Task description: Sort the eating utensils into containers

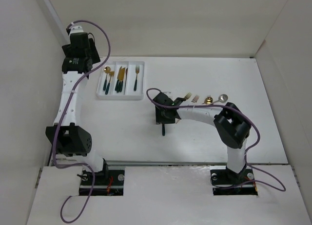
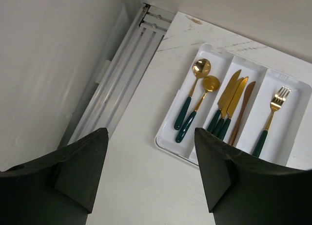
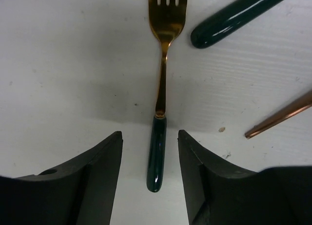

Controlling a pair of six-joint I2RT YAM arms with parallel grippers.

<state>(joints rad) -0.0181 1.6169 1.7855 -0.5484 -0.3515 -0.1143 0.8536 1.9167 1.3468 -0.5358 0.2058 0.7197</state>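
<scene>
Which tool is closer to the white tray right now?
Left. The left tool hovers open just off the tray's left side. The right tool is well off to its right, straddling a loose fork's green handle.

In the tray (image 2: 292,127), the right compartment has the most room: a single fork (image 2: 273,113) lies there with bare floor on both sides. Four knives (image 2: 229,96) crowd the middle compartment and two spoons (image 2: 201,69) lie in the left one. A side wall (image 2: 48,64) and a metal rail (image 2: 126,69) stand close to the tray's left side.

At the right gripper (image 3: 149,137), the fork on the table (image 3: 161,88) lies between the parted fingers with a narrow gap on each side. A green handle (image 3: 239,15) and a copper handle (image 3: 280,115) lie to the right of it, not touching it. Open table (image 1: 126,122) lies between tray and gripper.
</scene>
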